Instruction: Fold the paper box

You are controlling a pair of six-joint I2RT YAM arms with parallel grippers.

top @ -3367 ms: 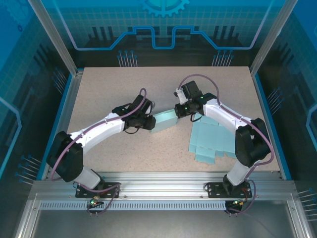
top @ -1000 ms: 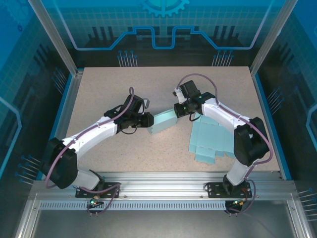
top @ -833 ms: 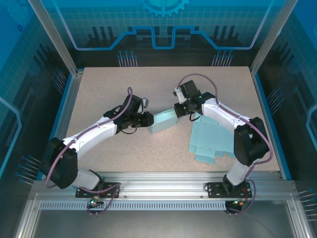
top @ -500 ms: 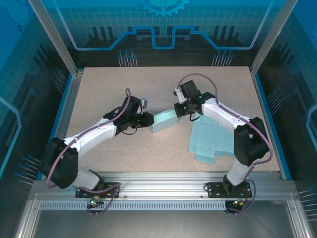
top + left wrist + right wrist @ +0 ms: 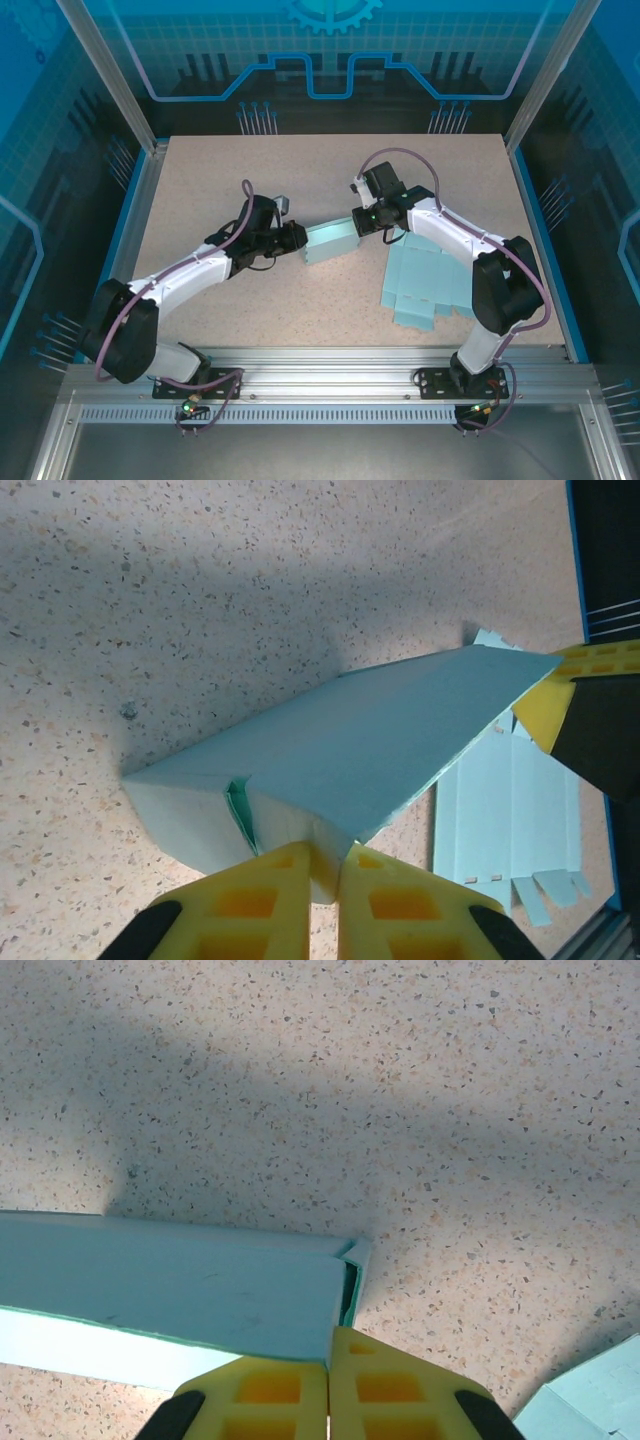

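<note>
The left tool [image 5: 297, 238] and right tool [image 5: 362, 222] each pinch opposite ends of the paper box [image 5: 330, 241], apparently bracing it for flap-tucking.

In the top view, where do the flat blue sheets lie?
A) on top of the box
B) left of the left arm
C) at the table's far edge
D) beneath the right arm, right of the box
D: the flat sheets lie beneath the right arm, right of the box.
</note>
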